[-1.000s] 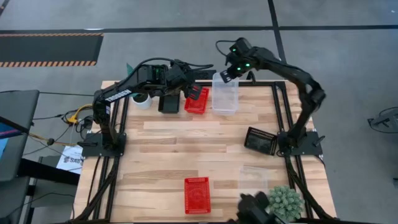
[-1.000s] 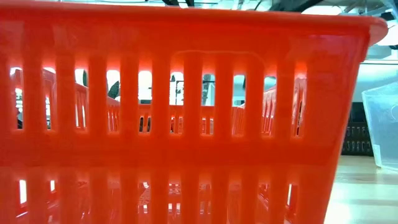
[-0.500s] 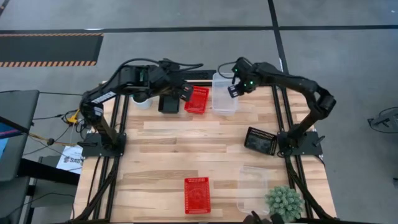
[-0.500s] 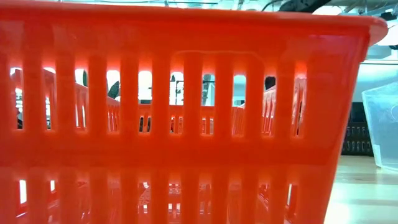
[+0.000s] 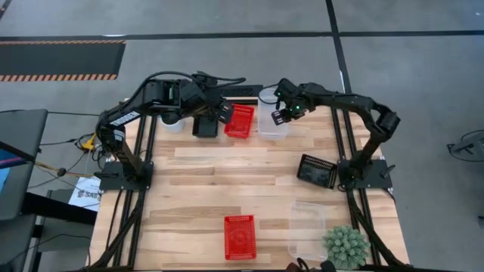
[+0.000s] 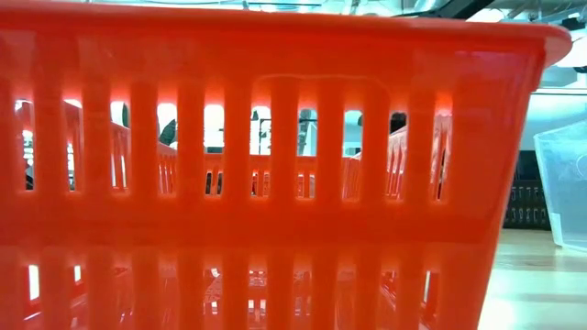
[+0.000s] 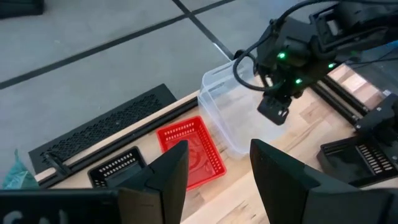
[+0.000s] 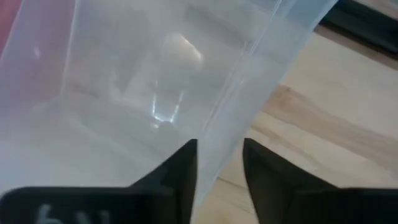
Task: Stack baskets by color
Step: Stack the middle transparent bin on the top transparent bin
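Red basket fills the low view; overhead reveals clear basket.

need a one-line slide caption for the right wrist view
Right gripper, jaws open astride the side wall of the clear basket at the table's far edge.

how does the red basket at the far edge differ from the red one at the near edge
The far red basket sits in a row between a black basket and a clear basket; the near red basket stands alone. The far one has the left gripper hovering beside it; no gripper is near the near one. Both are red mesh, upright, long sides running front to back.
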